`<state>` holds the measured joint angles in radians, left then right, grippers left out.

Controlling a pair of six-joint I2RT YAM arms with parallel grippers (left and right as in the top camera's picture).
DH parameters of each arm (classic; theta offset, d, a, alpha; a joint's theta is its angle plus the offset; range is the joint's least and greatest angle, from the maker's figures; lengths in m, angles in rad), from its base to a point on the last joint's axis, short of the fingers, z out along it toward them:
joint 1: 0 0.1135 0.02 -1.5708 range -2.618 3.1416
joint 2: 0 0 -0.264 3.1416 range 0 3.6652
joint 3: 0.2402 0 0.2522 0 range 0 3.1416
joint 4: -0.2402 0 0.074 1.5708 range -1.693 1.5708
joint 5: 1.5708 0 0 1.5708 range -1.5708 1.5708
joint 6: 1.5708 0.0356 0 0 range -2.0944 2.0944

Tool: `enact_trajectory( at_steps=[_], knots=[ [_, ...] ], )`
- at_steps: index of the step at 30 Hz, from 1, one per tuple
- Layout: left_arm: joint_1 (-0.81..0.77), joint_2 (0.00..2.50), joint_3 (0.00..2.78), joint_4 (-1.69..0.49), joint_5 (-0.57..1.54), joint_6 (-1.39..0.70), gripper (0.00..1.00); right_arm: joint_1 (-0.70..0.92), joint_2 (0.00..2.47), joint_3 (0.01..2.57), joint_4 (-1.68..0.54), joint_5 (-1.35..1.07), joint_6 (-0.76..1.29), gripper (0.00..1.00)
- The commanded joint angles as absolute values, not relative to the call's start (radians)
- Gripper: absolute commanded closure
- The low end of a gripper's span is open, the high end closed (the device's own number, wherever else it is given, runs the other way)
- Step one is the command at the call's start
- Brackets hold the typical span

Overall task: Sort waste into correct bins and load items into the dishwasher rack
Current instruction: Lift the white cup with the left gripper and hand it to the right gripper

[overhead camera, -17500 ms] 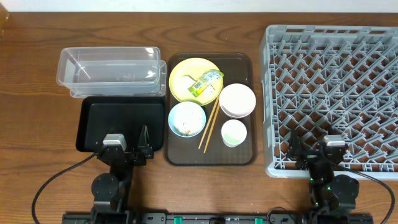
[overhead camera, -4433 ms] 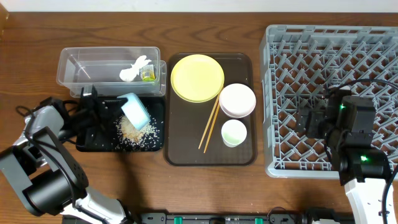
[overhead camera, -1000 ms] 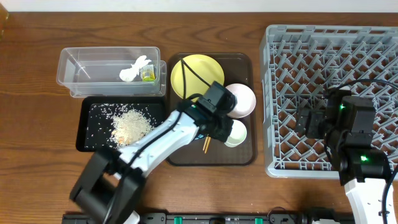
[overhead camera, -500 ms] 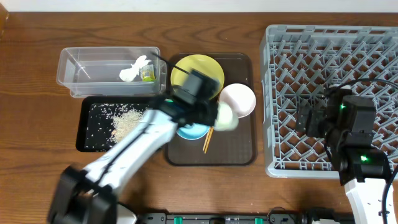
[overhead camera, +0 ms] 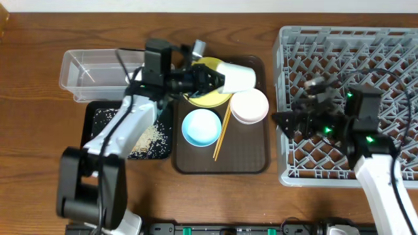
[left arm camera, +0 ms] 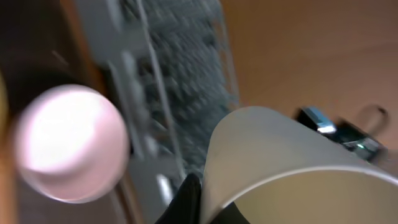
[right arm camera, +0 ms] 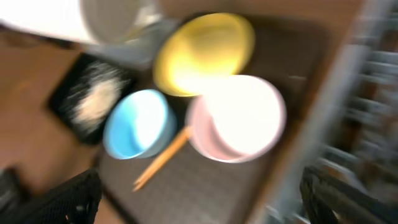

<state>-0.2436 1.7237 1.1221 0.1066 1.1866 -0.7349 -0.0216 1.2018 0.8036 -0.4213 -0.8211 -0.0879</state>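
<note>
The left end effector [overhead camera: 212,77] is closed on the small white cup [overhead camera: 236,75], gripping it at one end. The cup lies on its side in the air over the far part of the brown serving tray [overhead camera: 241,156]. In the left wrist view one dark finger [left arm camera: 186,199] presses against the cup's pale wall, though the picture is blurred.

Just under and beside the cup sits the round yellow plate [overhead camera: 199,94]. The white bowl [overhead camera: 249,106] is next to the plate on the rack side. The light blue bowl [overhead camera: 200,127] stands upright nearer the robot, with the wooden chopsticks [overhead camera: 222,134] lying between the two bowls.

Left of the serving tray, the black tray [overhead camera: 98,130] holds the scattered rice scraps [overhead camera: 149,136]. The clear tub [overhead camera: 91,75] lies just beyond it on the worktop [overhead camera: 39,130].

The right end effector [right arm camera: 199,186] is spread wide and holds nothing. It hangs over the left edge of the dishwasher rack [overhead camera: 366,59] and faces the serving tray.
</note>
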Motion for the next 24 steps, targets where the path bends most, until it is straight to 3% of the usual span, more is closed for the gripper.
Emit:
enact_trajectory(
  at_steps=[1, 16, 24],
  knots=[
    [-0.276, 1.757, 1.125, 0.125, 1.385, -0.852, 0.94, 0.024, 1.269, 0.818, -0.369, -1.096, -0.174, 0.01],
    [-0.361, 1.763, 1.125, 0.121, 1.4, -0.852, 0.94, 0.092, 1.359, 0.818, 0.044, -1.198, -0.034, 0.02],
    [-0.36, 1.763, 1.125, 0.121, 1.399, -0.854, 0.94, 0.093, 1.36, 0.818, 0.053, -1.247, -0.034, 0.21]
  ],
)
